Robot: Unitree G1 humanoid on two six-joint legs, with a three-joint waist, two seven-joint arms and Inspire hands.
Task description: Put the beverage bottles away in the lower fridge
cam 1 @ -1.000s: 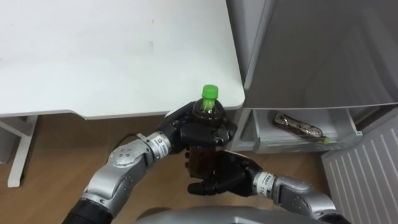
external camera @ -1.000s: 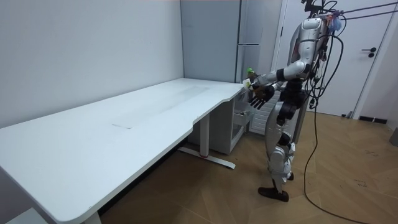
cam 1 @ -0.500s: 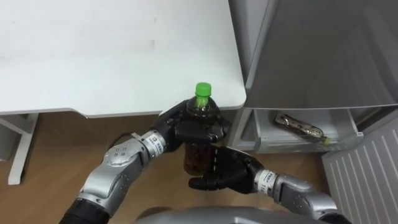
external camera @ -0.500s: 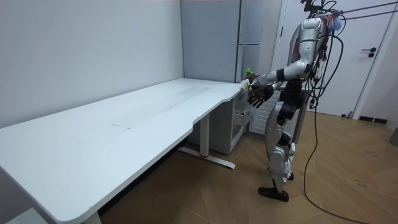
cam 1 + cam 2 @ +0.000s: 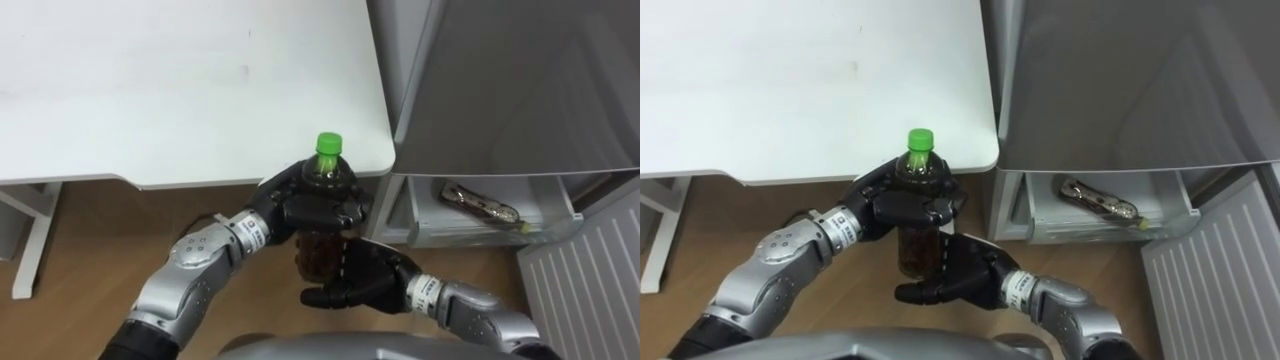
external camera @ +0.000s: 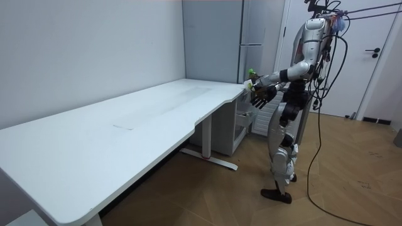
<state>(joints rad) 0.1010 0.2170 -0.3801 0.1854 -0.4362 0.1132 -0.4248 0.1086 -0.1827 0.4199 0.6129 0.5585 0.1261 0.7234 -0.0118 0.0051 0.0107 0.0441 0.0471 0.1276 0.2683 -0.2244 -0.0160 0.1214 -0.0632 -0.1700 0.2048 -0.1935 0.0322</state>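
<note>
Within left hand [image 5: 300,212] stands dark, green-capped bottle [image 5: 320,252].

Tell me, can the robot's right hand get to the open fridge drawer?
Probably yes. The fridge drawer stands pulled open on that side with nothing in between, and the right hand is open, under the green-capped bottle that the left hand grips.

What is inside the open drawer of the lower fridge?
One dark, shiny bottle lies in the fridge drawer; the drawer's back is hidden under the fridge front above.
</note>
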